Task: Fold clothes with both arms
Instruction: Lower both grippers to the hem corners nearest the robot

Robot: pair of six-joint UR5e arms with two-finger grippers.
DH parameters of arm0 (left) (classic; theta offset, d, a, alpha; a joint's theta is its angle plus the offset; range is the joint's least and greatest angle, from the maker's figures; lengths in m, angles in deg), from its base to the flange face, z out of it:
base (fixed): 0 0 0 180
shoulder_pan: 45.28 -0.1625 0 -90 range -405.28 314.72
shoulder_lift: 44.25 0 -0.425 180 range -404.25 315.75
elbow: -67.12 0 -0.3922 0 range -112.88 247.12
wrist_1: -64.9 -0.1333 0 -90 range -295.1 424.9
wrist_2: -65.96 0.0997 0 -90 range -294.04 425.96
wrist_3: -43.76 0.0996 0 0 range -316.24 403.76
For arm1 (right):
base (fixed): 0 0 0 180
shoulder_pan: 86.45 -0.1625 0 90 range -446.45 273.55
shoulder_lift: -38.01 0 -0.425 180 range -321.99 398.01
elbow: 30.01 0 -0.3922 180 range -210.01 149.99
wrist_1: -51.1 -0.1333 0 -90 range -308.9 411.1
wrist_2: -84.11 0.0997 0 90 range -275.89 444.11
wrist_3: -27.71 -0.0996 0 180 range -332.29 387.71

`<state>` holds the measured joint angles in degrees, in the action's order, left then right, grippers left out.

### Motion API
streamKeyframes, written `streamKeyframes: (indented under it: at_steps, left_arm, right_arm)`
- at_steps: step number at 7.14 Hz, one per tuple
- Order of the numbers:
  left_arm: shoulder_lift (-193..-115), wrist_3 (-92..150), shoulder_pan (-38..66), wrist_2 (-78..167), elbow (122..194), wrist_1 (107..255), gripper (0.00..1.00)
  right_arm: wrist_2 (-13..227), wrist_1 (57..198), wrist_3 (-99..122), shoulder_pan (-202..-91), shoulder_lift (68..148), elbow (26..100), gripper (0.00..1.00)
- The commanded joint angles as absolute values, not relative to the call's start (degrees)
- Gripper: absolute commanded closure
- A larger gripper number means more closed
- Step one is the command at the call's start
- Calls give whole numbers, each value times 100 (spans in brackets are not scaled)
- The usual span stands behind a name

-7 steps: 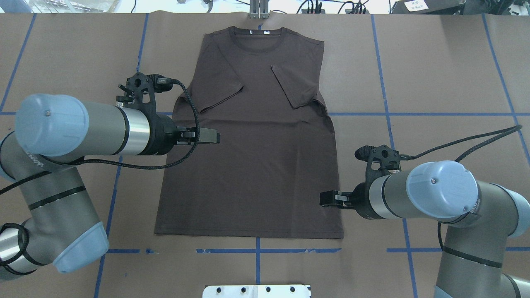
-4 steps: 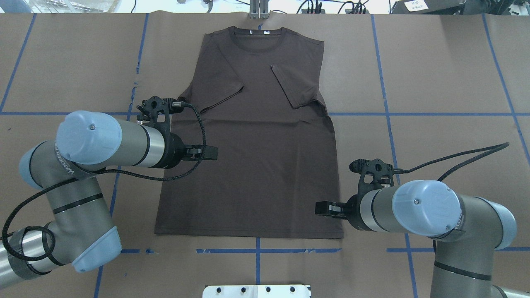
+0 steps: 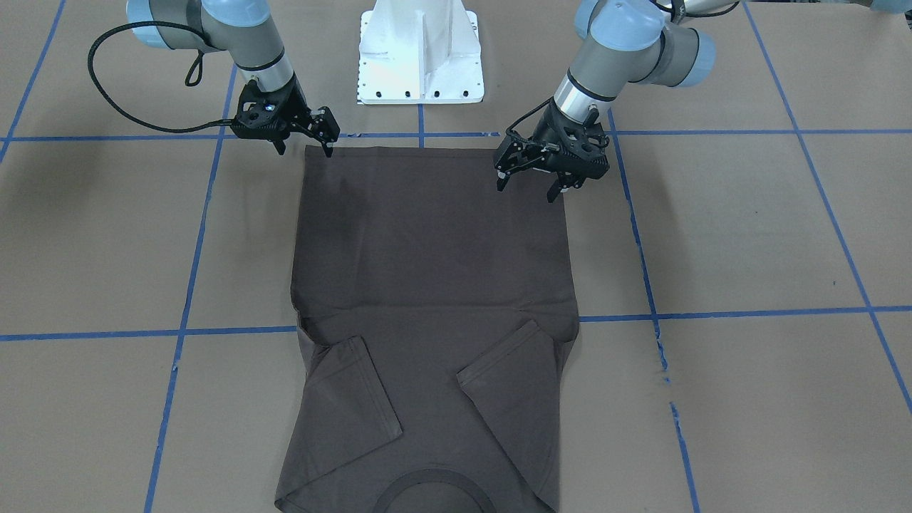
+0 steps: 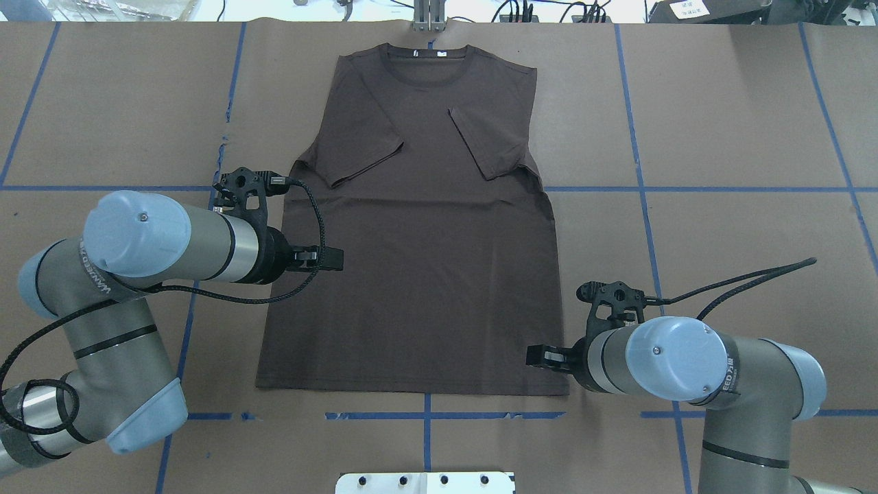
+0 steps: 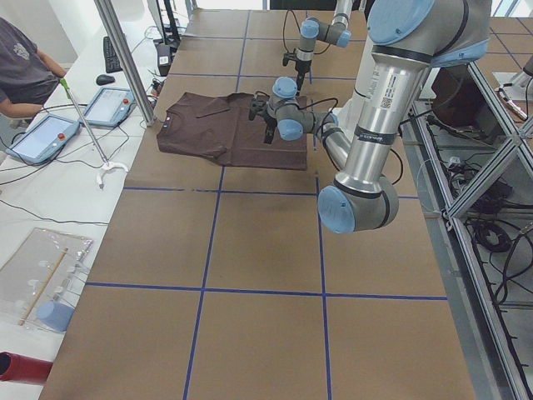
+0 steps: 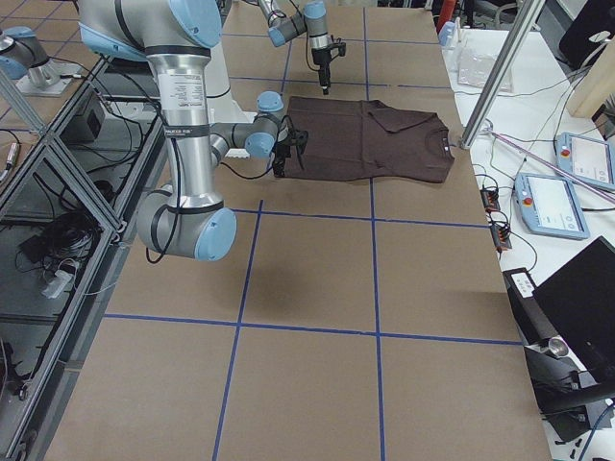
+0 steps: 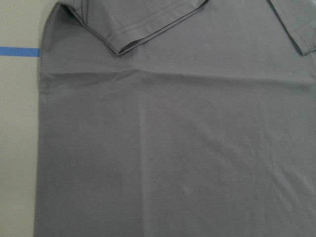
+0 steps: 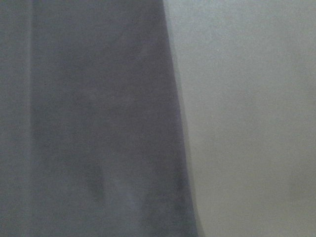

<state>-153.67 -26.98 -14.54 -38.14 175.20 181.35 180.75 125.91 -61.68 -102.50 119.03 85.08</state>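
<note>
The dark grey-brown T-shirt (image 4: 418,274) lies flat on the table, collar at the far end and both sleeves folded inward; it also shows in the front view (image 3: 427,271). My left gripper (image 4: 333,258) is open and empty above the shirt's left side, mid-body; in the front view (image 3: 526,184) its fingers point down. My right gripper (image 4: 535,357) is open and empty, low at the near right hem corner; in the front view (image 3: 303,148) it straddles that corner. The left wrist view shows shirt body (image 7: 173,148) and a folded sleeve; the right wrist view shows the shirt's edge (image 8: 98,123), blurred.
The table is brown paper with blue tape lines (image 4: 425,415). The white pedestal base (image 3: 420,57) stands at the near edge. A metal post (image 4: 429,17) stands beyond the collar. In the exterior left view an operator (image 5: 21,62) and tablets sit past the far edge.
The left gripper has moved toward the robot and slightly left over the shirt. The right gripper has moved toward the robot, down to the near right hem corner. The shirt has not moved.
</note>
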Motion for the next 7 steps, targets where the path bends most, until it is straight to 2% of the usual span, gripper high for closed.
streamKeyframes:
  at_steps: [1,3,5,7]
  left_arm:
    - [-15367,-2699,-1434,-3810,17611,18135,0]
    - [-15367,-2699,-1417,-3810,17655,18135,0]
    - [-15367,-2699,-1417,-3810,17655,18135,0]
    - [-15367,-2699,-1408,-3801,17655,18135,0]
  right_arm:
    - [18079,12616,-6185,-10122,11904,8389,0]
    - [18105,12634,-6185,-10087,11870,8354,1]
    - [18131,12634,-6185,-10087,11869,8345,43]
    - [18140,12643,-6185,-10087,11869,8354,91]
